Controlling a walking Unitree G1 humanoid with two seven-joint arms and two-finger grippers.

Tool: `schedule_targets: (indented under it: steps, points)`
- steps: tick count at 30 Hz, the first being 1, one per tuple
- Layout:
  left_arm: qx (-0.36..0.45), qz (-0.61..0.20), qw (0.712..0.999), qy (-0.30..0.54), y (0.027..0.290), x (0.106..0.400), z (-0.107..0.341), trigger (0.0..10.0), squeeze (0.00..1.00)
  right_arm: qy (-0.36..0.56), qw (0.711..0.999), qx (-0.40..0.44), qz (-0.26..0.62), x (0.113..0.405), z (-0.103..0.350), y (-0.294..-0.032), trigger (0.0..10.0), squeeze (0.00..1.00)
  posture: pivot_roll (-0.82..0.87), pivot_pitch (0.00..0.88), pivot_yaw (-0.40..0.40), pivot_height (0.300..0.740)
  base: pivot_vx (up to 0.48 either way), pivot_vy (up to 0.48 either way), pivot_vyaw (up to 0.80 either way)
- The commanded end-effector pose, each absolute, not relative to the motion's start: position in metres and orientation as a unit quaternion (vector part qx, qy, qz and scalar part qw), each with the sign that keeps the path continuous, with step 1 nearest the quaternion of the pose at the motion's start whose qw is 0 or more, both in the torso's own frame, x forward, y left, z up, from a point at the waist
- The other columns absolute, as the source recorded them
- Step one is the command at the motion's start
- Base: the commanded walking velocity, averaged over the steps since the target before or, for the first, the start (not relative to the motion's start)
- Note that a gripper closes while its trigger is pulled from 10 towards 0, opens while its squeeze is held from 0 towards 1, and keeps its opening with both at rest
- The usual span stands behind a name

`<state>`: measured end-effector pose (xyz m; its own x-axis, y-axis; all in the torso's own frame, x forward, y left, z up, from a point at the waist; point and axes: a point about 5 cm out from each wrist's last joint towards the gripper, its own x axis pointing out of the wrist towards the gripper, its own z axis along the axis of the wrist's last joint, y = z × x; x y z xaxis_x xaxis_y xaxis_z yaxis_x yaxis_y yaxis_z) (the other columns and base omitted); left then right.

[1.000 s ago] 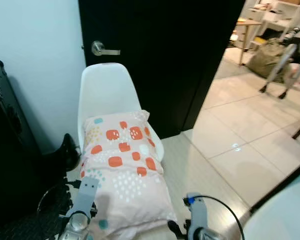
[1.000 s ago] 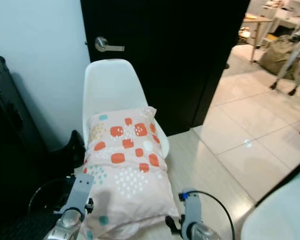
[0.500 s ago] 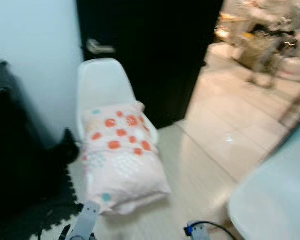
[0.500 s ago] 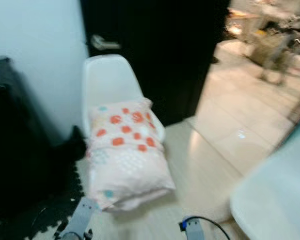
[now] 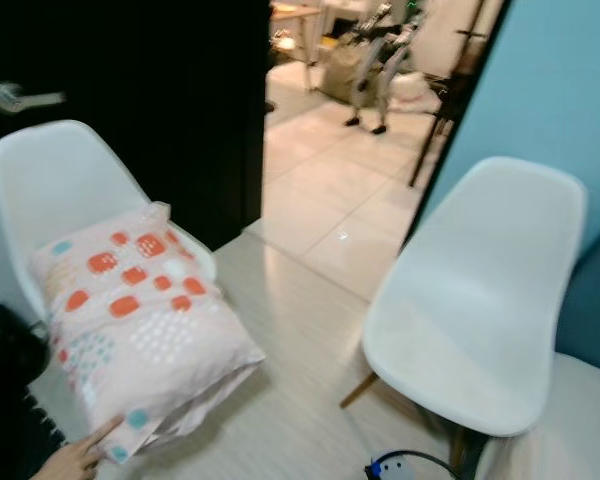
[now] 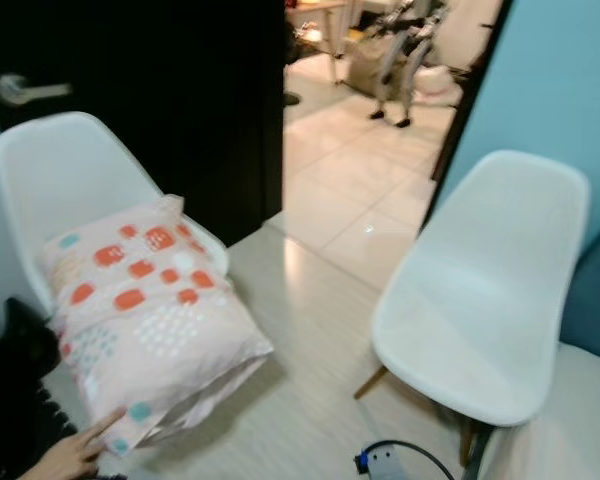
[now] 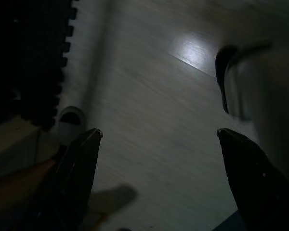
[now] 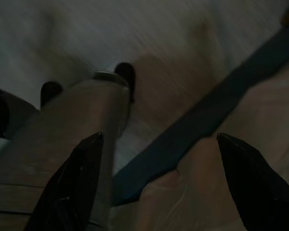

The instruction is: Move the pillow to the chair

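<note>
Two chairs framed after a rightward swing of the head. Pillow (image 5: 130, 325) lay on left chair (image 5: 50, 185), a hand (image 5: 72, 462) touching its corner; right chair (image 5: 485, 320) bare. Both grippers (image 7: 156, 137) (image 8: 156, 139) spread wide, grasping nothing. Delivery apparently finished.

A black door (image 5: 170, 90) with a silver lever handle (image 5: 20, 98) is seen at the back left. Pale wood-look flooring (image 5: 300, 380) is laid in the near room, and glossy light tiles (image 5: 330, 190) beyond the open doorway. A teal wall (image 5: 570, 80) is seen on the right. A second white shell chair (image 5: 480, 320) on wooden legs is placed before it.
</note>
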<state>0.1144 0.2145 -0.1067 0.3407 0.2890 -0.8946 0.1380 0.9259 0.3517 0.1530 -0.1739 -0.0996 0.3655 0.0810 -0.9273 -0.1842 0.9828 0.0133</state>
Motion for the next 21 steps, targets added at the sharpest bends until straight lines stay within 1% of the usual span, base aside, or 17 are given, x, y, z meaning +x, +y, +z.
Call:
schedule_targets:
  steps: [1, 9, 10, 11, 14, 17, 18, 20, 21]
  points:
    - [0.179, 0.049, 0.790, 0.584, 0.216, 0.106, -0.109, 10.0, 0.00, 0.561, 0.821, -0.053, 0.087, 0.152, -0.100, -0.172, 10.0, 0.00, 0.09, 0.000, -0.042, 0.740, 0.000, 0.000, -0.74]
    - [0.172, 0.022, 0.795, 0.581, 0.204, 0.107, -0.111, 10.0, 0.00, 0.565, 0.820, -0.061, 0.070, 0.150, -0.100, -0.184, 10.0, 0.00, 0.05, 0.000, -0.022, 0.740, 0.000, 0.000, -0.74]
    - [0.175, 0.010, 0.799, 0.576, 0.201, 0.111, -0.110, 10.0, 0.00, 0.566, 0.819, -0.063, 0.066, 0.149, -0.100, -0.186, 10.0, 0.00, 0.03, 0.000, -0.015, 0.740, 0.000, 0.000, -0.74]
    - [0.189, -0.022, 0.806, 0.561, 0.194, 0.122, -0.108, 10.0, 0.00, 0.570, 0.817, -0.071, 0.059, 0.147, -0.101, -0.189, 10.0, 0.00, 0.00, 0.000, -0.004, 0.740, 0.000, 0.000, -0.74]
    - [0.196, -0.042, 0.813, 0.547, 0.189, 0.134, -0.105, 10.0, 0.00, 0.561, 0.825, -0.054, 0.049, 0.150, -0.099, -0.188, 10.0, 0.00, -0.01, 0.000, 0.001, 0.740, 0.000, 0.000, -0.74]
    - [0.188, -0.070, 0.825, 0.528, 0.177, 0.152, -0.100, 10.0, 0.00, 0.544, 0.838, -0.030, 0.031, 0.159, -0.096, -0.190, 10.0, 0.00, -0.07, 0.000, 0.044, 0.740, 0.000, 0.000, -0.74]
    - [0.188, -0.070, 0.825, 0.528, 0.177, 0.152, -0.100, 10.0, 0.00, 0.544, 0.838, -0.030, 0.031, 0.159, -0.096, -0.190, 10.0, 0.00, -0.07, 0.000, 0.044, 0.740, 0.000, 0.000, -0.74]
    - [0.169, -0.088, 0.832, 0.521, 0.166, 0.162, -0.097, 10.0, 0.00, 0.533, 0.846, -0.010, 0.014, 0.166, -0.093, -0.190, 10.0, 0.00, -0.10, 0.000, 0.065, 0.740, 0.000, 0.000, -0.74]
    - [0.173, -0.113, 0.832, 0.515, 0.156, 0.166, -0.096, 10.0, 0.00, 0.525, 0.851, -0.005, 0.012, 0.169, -0.091, -0.190, 10.0, 0.00, -0.12, 0.000, 0.071, 0.740, 0.000, 0.000, -0.74]
